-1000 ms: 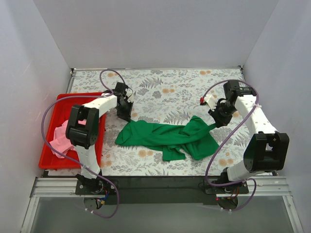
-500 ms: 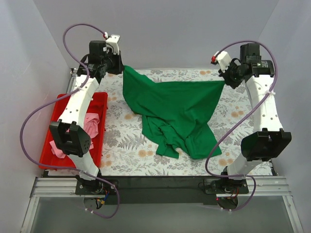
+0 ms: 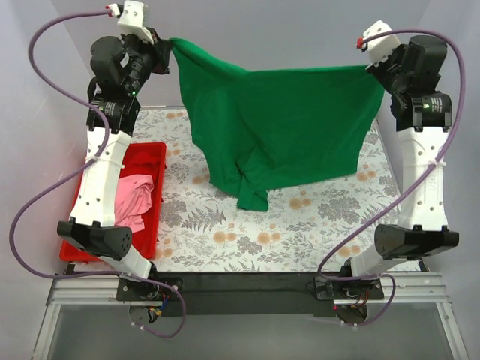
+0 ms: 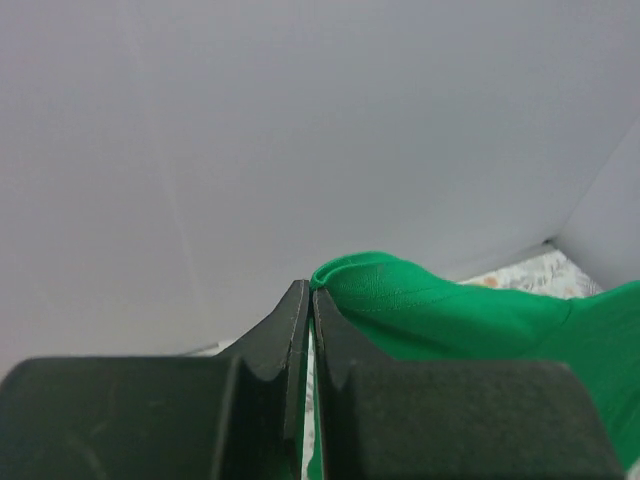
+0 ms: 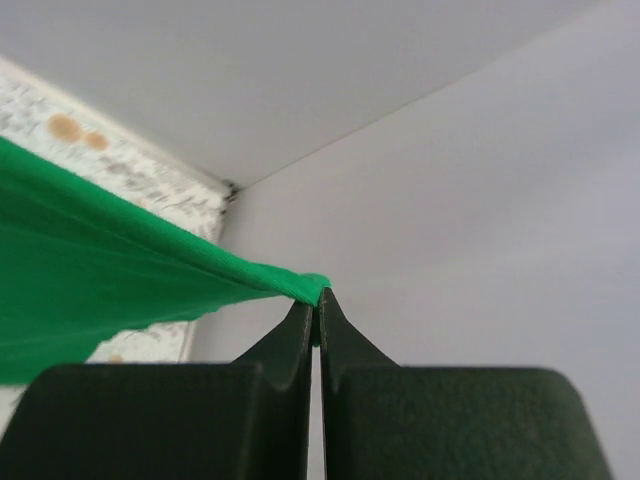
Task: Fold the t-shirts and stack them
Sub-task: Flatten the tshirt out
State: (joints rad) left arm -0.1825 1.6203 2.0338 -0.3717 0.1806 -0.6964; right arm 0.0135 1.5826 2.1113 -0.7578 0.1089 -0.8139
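Observation:
The green t-shirt (image 3: 277,127) hangs spread in the air between both raised arms, its lower folds dangling just above the floral table. My left gripper (image 3: 169,46) is shut on its top left corner, where green cloth (image 4: 400,295) bulges beside the closed jaws. My right gripper (image 3: 369,69) is shut on the top right corner, the cloth (image 5: 150,260) stretching taut to the left from the pinched tip. The pink t-shirt (image 3: 133,196) lies crumpled in the red tray (image 3: 150,154) at the left.
The floral table cover (image 3: 300,225) lies under the hanging shirt. White walls (image 3: 285,30) enclose the back and both sides. Purple cables (image 3: 45,202) loop off both arms. A black rail (image 3: 240,281) runs along the near edge.
Both arms have lifted the green t-shirt from a crumpled heap on the table to hang spread high between them, the grippers moving up and apart.

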